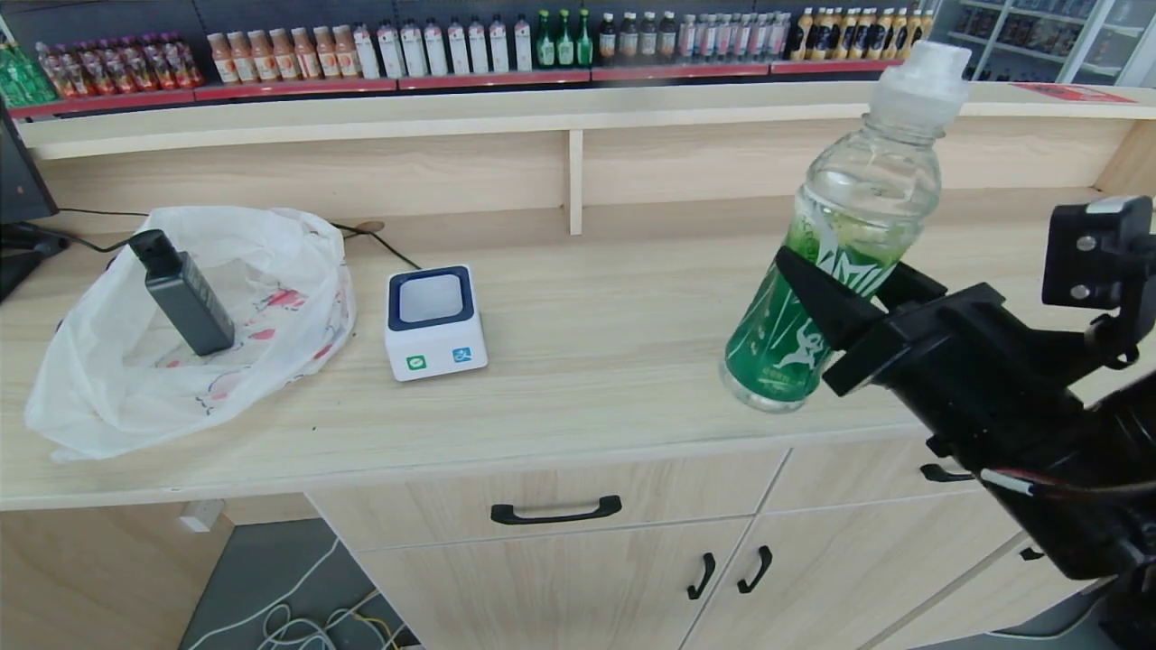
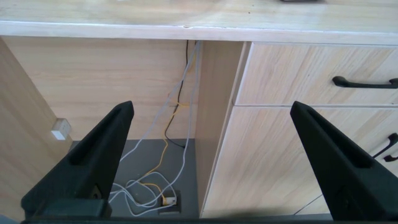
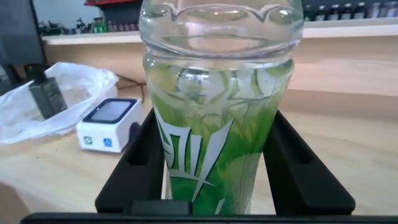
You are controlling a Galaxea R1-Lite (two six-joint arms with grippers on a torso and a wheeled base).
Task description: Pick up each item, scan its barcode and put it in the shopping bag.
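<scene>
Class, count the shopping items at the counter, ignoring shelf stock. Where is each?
2. A green drink bottle is held by the right gripper above the counter; a dark grey bottle lies in the white shopping bag. The bag's folds may hide others.

Light wood counter (image 1: 632, 298), raised ledge along the back, drawers below. White plastic shopping bag (image 1: 302, 271) lies open at its left end. White box scanner (image 1: 434, 320), window facing up, sits just beside the bag. Thin black cable (image 1: 390, 246) runs behind both.
</scene>
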